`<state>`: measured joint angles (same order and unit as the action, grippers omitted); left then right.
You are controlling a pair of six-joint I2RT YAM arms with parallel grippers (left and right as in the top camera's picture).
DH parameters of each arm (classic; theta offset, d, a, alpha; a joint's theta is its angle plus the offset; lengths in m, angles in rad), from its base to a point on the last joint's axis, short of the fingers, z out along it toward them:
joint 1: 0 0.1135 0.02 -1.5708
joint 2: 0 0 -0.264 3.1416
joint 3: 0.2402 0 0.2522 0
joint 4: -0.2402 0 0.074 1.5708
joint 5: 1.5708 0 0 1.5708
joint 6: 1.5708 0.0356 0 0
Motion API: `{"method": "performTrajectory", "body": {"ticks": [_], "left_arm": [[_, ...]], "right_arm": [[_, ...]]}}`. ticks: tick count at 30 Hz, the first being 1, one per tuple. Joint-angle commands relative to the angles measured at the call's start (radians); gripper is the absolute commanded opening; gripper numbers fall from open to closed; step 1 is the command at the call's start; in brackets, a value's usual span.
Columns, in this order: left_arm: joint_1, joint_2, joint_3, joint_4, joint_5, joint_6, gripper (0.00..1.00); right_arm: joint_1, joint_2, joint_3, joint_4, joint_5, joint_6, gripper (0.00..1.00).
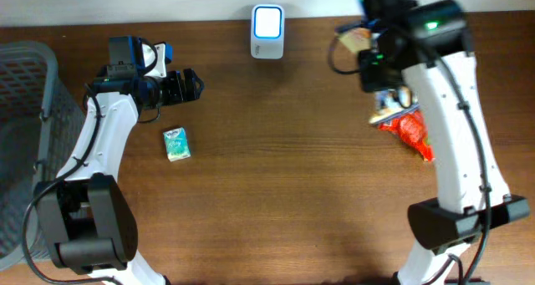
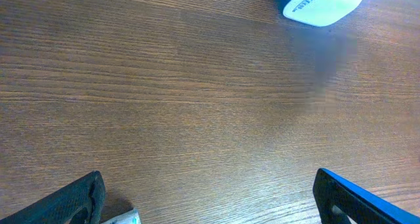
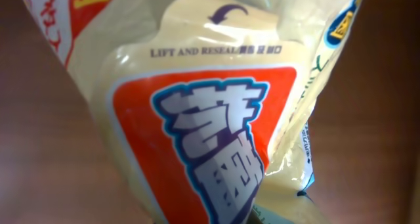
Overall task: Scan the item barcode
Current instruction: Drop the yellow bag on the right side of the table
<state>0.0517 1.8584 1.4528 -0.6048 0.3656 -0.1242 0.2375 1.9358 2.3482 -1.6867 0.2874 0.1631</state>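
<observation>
Half done at best: right gripper (image 1: 365,51) is clamped on the resealable pack (image 3: 210,119), lifted near the desk's far edge just right of the scanner (image 1: 267,30), not yet presented to it. Pack's long axis runs out from the claw, reseal-flap face turned back toward the arm, barcode not visible. Left gripper (image 1: 182,86) gapes wide, empty.

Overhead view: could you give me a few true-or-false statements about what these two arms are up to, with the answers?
1. The left hand is open and holds nothing. True.
2. The small green packet lies inside the grey basket. False: it lies on the table, outside the basket.
3. The right hand is shut on a cream resealable packet with an orange label. True.
4. The barcode scanner has a dark window. False: its window glows white.
</observation>
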Motion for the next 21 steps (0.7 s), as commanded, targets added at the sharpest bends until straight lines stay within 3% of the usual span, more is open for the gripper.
{"method": "performTrajectory", "body": {"ticks": [1, 4, 6, 7, 9, 13, 19, 21], "left_arm": [[0.003, 0.008, 0.005, 0.002, 0.003, 0.009, 0.99], [0.003, 0.008, 0.005, 0.002, 0.004, 0.009, 0.99], [0.003, 0.008, 0.005, 0.002, 0.003, 0.009, 0.99], [0.003, 0.008, 0.005, 0.002, 0.004, 0.009, 0.99], [0.003, 0.008, 0.005, 0.002, 0.003, 0.009, 0.99], [0.003, 0.008, 0.005, 0.002, 0.003, 0.009, 0.99], [0.003, 0.008, 0.005, 0.002, 0.003, 0.009, 0.99], [0.003, 0.008, 0.005, 0.002, 0.003, 0.009, 0.99]], "right_arm": [[-0.119, 0.063, -0.147, -0.007, -0.005, 0.037, 0.04], [-0.220, 0.066, -0.318, 0.072, -0.011, 0.048, 0.08], [-0.264, 0.066, -0.412, 0.134, -0.020, 0.047, 0.32], [-0.292, 0.066, -0.470, 0.167, -0.025, 0.027, 0.39], [-0.325, 0.066, -0.513, 0.223, -0.025, 0.022, 0.42], [-0.344, 0.056, -0.444, 0.240, -0.106, -0.044, 0.55], [-0.299, 0.043, -0.255, 0.250, -0.631, -0.267, 0.64], [-0.264, 0.043, -0.251, 0.289, -0.704, -0.268, 0.64]]}}
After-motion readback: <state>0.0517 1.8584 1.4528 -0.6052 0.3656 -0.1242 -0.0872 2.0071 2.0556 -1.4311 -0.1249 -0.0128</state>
